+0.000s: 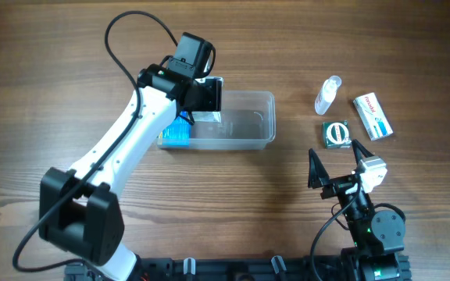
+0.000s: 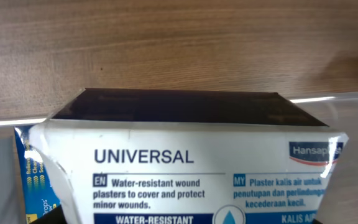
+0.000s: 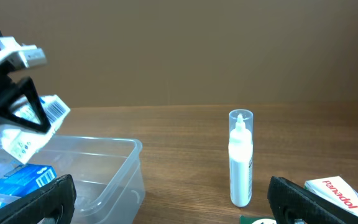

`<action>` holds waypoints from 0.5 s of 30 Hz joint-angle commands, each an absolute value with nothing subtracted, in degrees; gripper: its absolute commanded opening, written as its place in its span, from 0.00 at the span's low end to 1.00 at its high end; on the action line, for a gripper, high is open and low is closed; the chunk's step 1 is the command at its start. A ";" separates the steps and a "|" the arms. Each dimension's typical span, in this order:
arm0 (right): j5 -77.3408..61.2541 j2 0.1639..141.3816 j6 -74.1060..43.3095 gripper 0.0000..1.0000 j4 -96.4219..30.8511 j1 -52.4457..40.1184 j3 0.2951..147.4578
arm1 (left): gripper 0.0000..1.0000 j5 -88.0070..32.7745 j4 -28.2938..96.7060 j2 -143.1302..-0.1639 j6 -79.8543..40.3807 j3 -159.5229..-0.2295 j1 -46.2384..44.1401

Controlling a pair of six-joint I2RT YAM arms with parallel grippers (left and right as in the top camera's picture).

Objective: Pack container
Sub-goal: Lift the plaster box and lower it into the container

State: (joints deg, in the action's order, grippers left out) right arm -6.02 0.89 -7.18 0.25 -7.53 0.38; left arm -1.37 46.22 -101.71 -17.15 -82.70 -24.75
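The clear plastic container (image 1: 266, 117) sits mid-table. A blue box (image 1: 175, 133) lies in its left end. My left gripper (image 1: 206, 97) is over the container's left half, opening around a white Hansaplast plaster box (image 1: 208, 118). That box fills the left wrist view (image 2: 185, 155), above the container's rim (image 2: 353, 99) and the blue box (image 2: 33, 180). My right gripper (image 1: 338, 167) is open and empty, near the front right. The right wrist view shows the container (image 3: 114, 163) and the plaster box (image 3: 30, 127).
A small clear spray bottle (image 1: 328, 94) stands at the right, also in the right wrist view (image 3: 240, 158). A white Panadol box (image 1: 372, 115) and a green box (image 1: 336, 133) lie beside it, just beyond my right gripper.
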 commanded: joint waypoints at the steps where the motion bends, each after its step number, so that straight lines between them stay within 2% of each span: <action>1: -6.94 0.64 -6.15 1.00 0.49 -7.16 0.30 | 0.66 -0.36 46.52 -104.77 -18.52 -83.57 -24.99; 15: -6.94 0.64 -6.15 1.00 0.49 -7.16 0.30 | 0.67 -0.34 48.29 -108.81 -18.94 -82.46 -25.04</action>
